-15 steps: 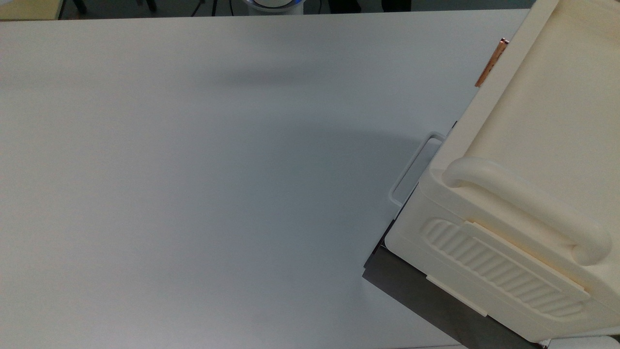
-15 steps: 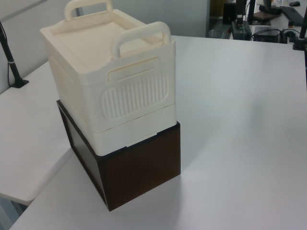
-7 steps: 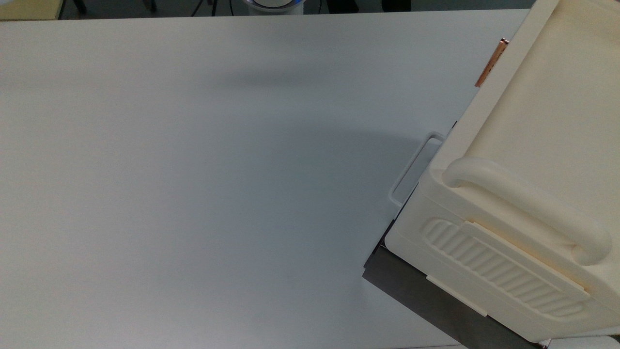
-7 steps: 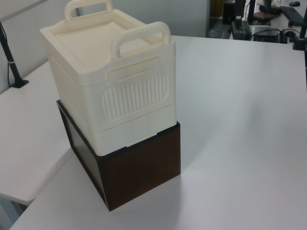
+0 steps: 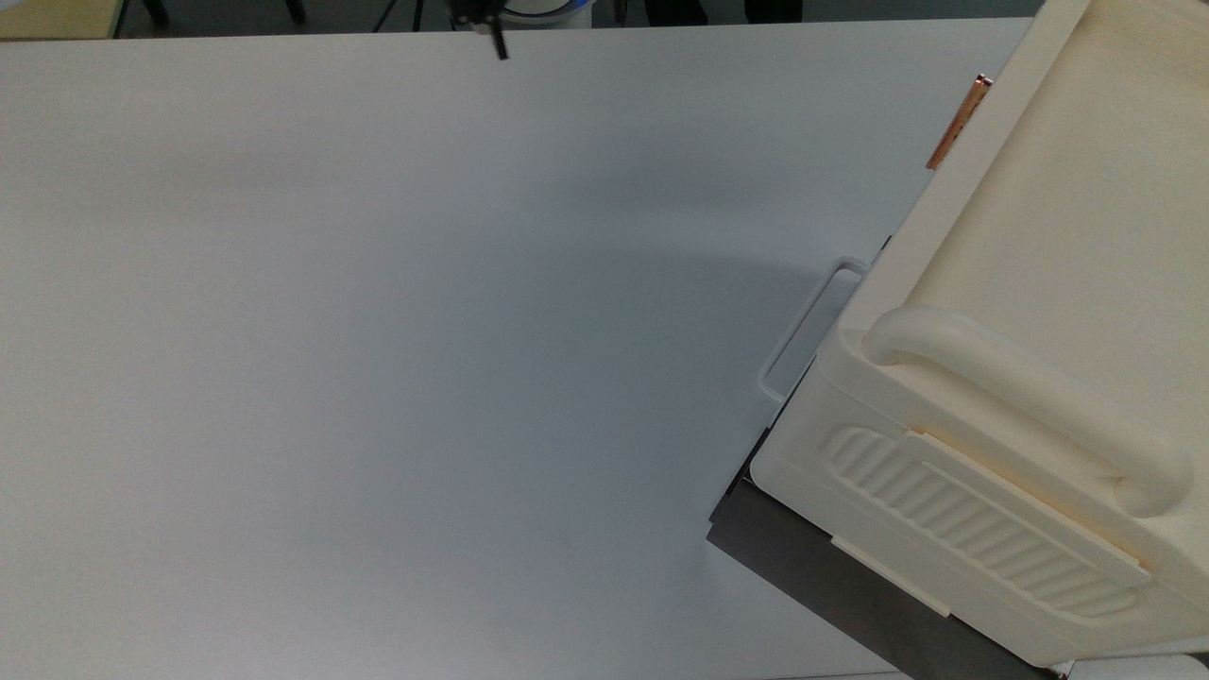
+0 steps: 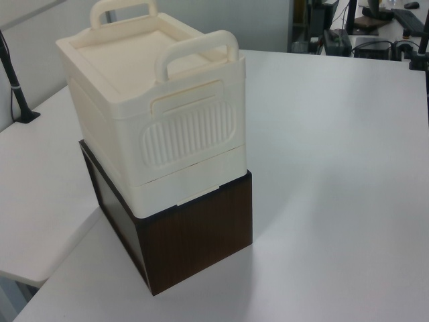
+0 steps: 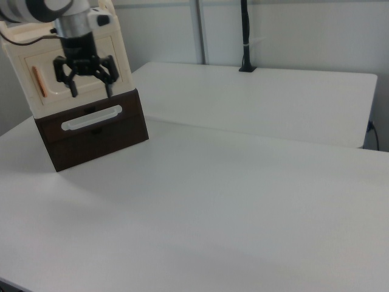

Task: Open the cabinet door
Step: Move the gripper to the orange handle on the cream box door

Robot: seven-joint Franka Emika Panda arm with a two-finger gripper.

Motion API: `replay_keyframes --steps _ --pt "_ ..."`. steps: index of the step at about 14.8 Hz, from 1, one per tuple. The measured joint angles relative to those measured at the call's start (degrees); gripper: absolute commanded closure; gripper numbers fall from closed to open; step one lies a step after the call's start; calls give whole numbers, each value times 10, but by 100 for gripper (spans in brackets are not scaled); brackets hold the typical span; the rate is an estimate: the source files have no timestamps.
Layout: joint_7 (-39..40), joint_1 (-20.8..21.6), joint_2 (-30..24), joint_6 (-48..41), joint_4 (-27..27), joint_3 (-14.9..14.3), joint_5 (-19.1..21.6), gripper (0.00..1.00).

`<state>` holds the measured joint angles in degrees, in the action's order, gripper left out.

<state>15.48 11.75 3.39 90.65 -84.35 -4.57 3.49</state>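
My gripper [image 7: 87, 88] hangs wide open and empty before the closed cabinet door [image 7: 76, 70], whose upright copper handle [image 7: 39, 81] lies toward the right view's left of my fingers.

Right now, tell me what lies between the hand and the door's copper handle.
Nothing: in the top view, bare white table runs from the hand to the copper handle.
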Motion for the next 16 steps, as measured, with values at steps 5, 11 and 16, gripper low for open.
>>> replay_keyframes --steps 5,11,16 --pt "0 111 19 131 -1 2 0 0" --pt "23 176 33 196 -1 2 0 0" --pt "28 201 58 252 2 6 2 0"
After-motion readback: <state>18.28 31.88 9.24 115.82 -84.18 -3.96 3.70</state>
